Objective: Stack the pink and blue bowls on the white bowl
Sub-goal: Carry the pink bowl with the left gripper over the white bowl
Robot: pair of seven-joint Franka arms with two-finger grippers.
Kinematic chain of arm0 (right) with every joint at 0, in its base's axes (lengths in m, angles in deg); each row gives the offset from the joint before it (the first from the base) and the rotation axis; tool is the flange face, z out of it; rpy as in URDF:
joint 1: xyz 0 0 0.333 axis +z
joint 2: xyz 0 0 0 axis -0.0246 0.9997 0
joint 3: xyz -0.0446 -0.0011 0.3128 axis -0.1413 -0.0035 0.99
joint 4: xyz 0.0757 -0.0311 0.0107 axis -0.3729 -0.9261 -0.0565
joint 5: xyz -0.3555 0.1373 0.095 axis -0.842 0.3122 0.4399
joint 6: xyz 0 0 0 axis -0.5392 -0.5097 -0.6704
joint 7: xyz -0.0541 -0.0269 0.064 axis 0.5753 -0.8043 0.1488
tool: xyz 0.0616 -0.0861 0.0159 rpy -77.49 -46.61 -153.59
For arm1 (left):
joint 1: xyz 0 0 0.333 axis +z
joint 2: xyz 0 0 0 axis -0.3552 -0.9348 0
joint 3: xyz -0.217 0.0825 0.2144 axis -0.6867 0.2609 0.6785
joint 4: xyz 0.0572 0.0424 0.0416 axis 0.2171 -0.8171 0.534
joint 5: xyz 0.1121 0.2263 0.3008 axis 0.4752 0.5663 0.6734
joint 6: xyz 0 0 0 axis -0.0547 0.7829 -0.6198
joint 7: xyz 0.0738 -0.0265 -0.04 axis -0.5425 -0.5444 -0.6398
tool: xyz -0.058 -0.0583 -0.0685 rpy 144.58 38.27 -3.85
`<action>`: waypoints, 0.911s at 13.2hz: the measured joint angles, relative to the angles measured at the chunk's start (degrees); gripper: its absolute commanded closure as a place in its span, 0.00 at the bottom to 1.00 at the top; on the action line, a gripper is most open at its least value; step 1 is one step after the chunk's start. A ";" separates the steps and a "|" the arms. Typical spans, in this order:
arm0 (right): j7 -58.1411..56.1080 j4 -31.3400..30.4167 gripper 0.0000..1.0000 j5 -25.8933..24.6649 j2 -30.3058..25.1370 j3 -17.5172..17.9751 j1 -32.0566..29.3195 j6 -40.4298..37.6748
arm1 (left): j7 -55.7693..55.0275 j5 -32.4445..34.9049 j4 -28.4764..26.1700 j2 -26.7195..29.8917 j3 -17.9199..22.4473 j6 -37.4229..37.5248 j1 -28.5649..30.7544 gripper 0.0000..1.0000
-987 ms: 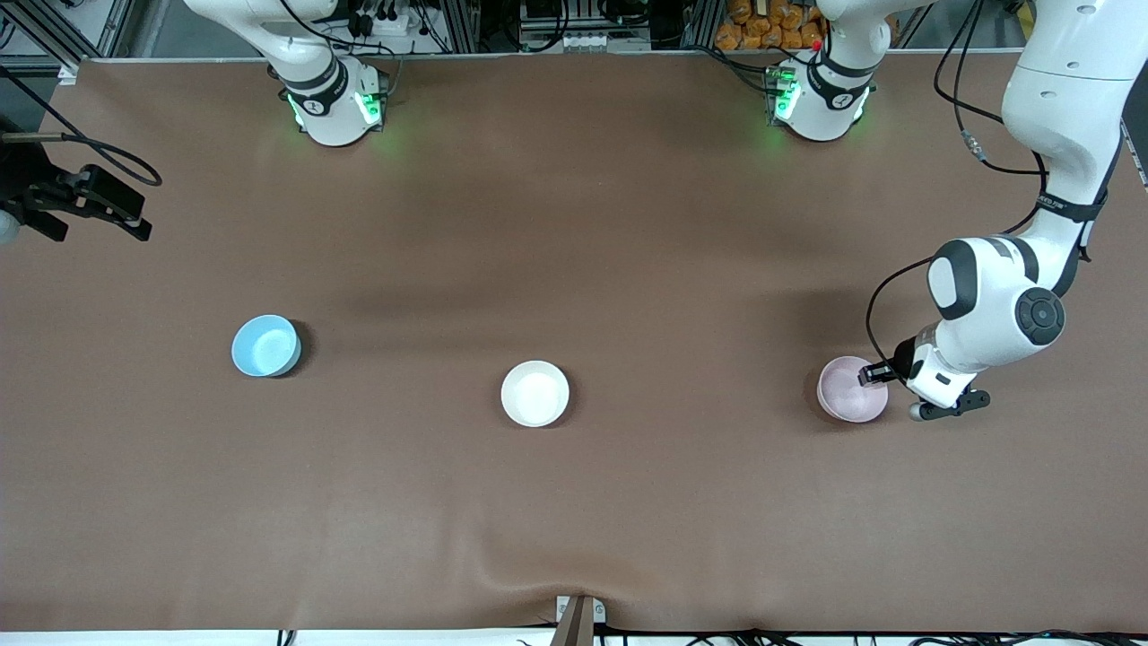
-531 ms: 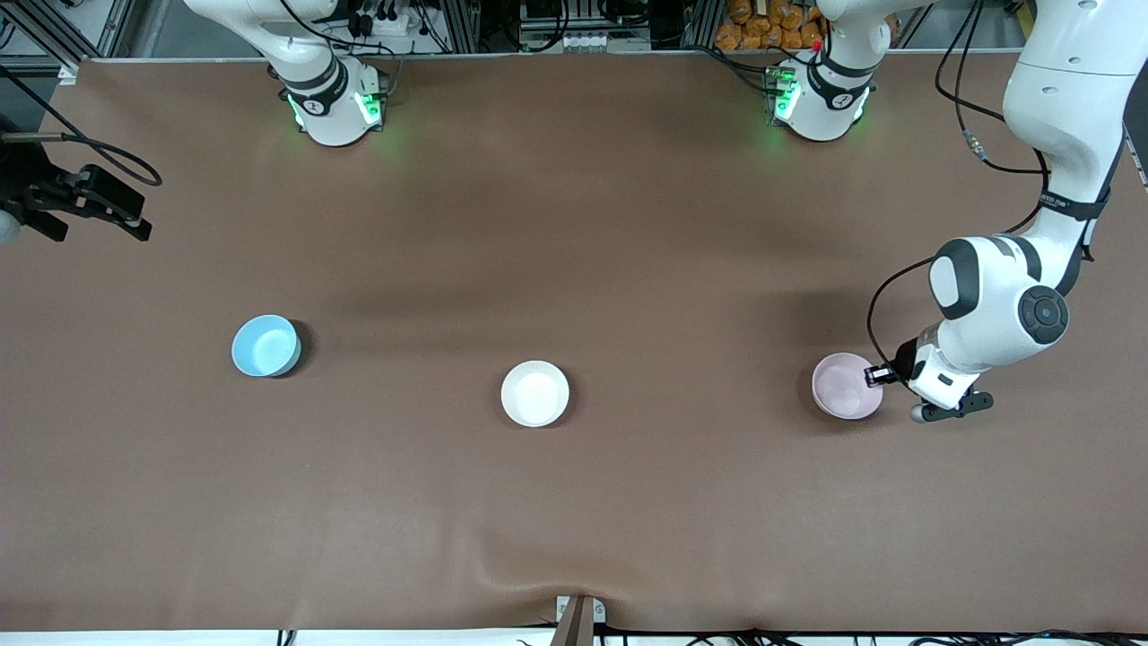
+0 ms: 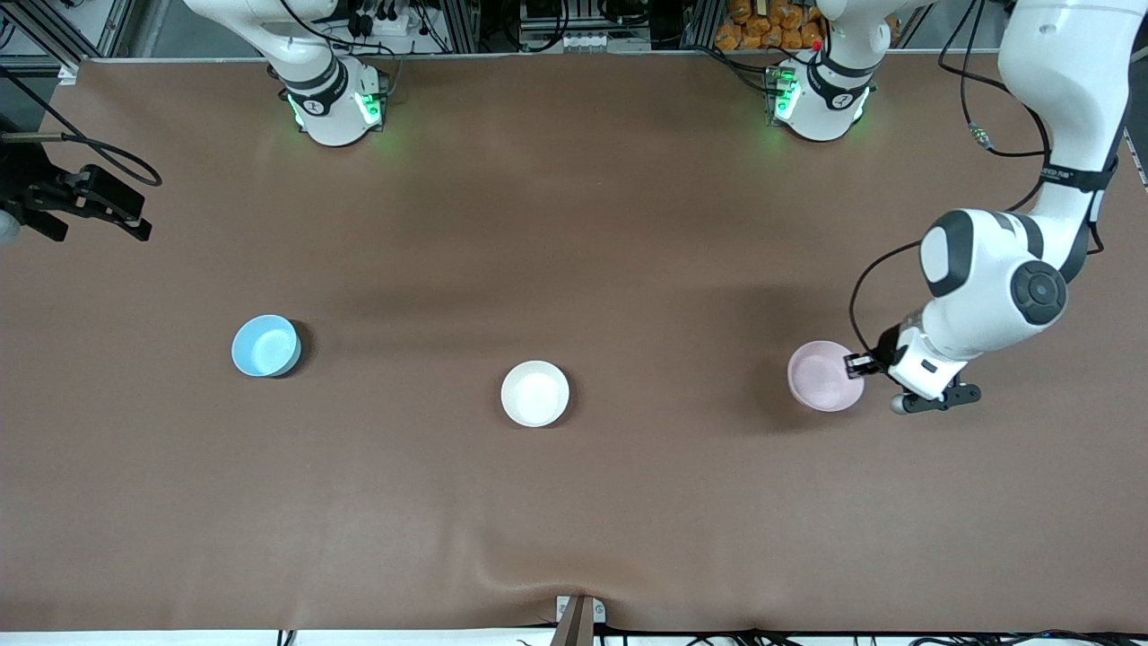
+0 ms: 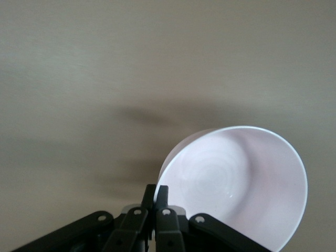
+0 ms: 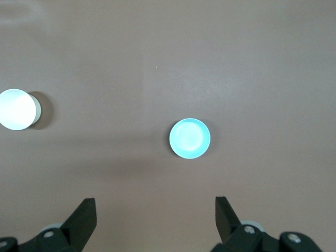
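My left gripper is clamped and lifted near the worktop's left-arm end; my right gripper hangs high, fingers spread.

Left arm gripping the pink bowl

We are pinching the pink bowl's rim with our left gripper toward the left arm's end; white bowl and blue bowl are sitting apart.

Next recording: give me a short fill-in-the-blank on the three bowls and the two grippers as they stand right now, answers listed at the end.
1. The left gripper is shut on the rim of the ____ bowl.
2. The bowl standing between the other two is the ____ one.
3. The right gripper hangs open high over the ____ bowl.
4. Stacked on the white bowl so far: ____ bowls.

Missing words: pink; white; blue; no
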 measured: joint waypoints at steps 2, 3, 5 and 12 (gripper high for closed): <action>0.00 0.00 0.00 0.00 0.00 -0.01 0.00 0.00 | -7.96 0.00 1.31 0.68 -4.36 1.32 -0.20 1.00; 0.00 0.00 0.00 0.00 0.00 -0.01 0.00 0.00 | -12.31 0.00 2.13 0.66 -6.62 1.75 -0.44 1.00; 0.00 0.00 0.00 0.00 0.00 -0.01 0.00 0.00 | -20.48 0.00 3.41 0.64 -9.66 1.99 -2.31 1.00; 0.00 -0.01 0.00 0.00 0.00 -0.02 0.00 0.00 | -44.42 -0.01 16.00 -8.51 -10.11 2.02 -20.33 1.00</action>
